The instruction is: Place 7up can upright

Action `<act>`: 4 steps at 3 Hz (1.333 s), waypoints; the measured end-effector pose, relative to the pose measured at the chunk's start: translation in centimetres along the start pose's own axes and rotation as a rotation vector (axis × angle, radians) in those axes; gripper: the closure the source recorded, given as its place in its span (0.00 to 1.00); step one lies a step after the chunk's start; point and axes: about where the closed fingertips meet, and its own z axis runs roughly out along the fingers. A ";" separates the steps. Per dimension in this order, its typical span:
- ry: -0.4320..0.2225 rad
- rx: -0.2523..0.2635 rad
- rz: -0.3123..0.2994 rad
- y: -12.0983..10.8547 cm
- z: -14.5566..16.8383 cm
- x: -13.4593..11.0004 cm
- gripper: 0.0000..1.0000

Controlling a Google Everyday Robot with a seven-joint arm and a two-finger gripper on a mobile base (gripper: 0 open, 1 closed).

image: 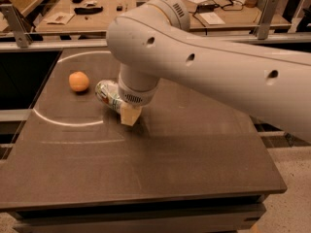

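7up can (108, 95): held in my pincer just above the dark table (175, 159), left of centre. Its long axis runs from upper left toward lower right. The silvery end faces up-left, and the green band is partly visible.

My pincer (127, 113) is low at the can's right end, holding it. The pincer is closed and gripping the can.

Step in hand, as I judge it: carry the gripped can across the table, then rotate it onto one end. To do that well:
- Keep a firm grip on the can, so it doesn't pivot or squirt out.
- Keep it slightly lifted while turning so the edge doesn't drag.
- Set the base flat on the table before letting go.

Surroundings:
- An orange (78, 81) sits near the can, up-left of it and apart from it. It is the only thing close enough to be bumped if the can moves that way.
- A white arc (63, 123) is marked on the tabletop and is no obstacle.
- My arm (209, 67) covers much of the right side.
- The cluttered benches (97, 13) behind are well apart.
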 end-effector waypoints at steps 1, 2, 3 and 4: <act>0.047 0.064 -0.012 -3.2 0.2 0.5 1.00; 0.093 0.095 -0.048 -4.2 0.8 1.3 1.00; 0.113 0.095 -0.073 -4.6 0.6 2.3 1.00; 0.119 0.086 -0.073 -4.9 0.0 3.2 1.00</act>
